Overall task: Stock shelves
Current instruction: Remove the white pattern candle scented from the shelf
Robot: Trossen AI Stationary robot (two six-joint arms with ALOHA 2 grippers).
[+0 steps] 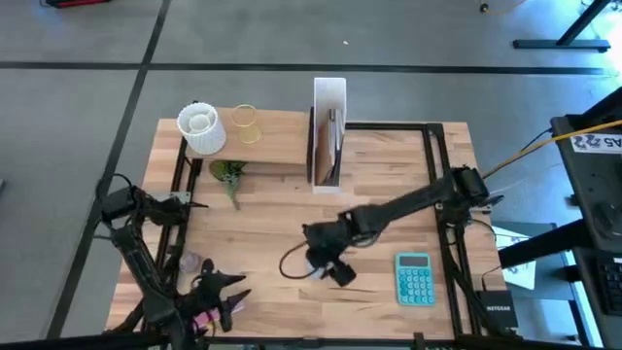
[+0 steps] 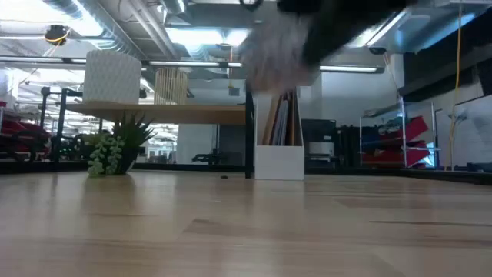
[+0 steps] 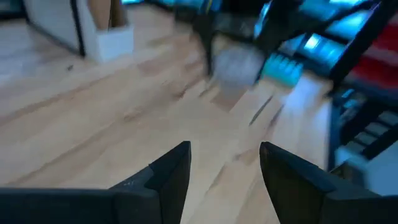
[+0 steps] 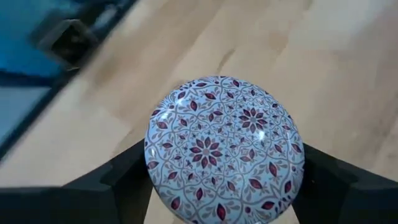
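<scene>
right gripper: clamped on round patterned tin, above table centre. left gripper: open, empty, near front edge.

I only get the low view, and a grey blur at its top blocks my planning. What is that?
Observer: It is the right gripper, shut on a round floral tin and held off the tabletop.
Operator: Where is the other arm?
Observer: The left gripper is open and empty, at the table's left side near the front edge.
Operator: Is anything lying close to the tin?
Observer: A teal calculator lies flat to the right of it.
</scene>
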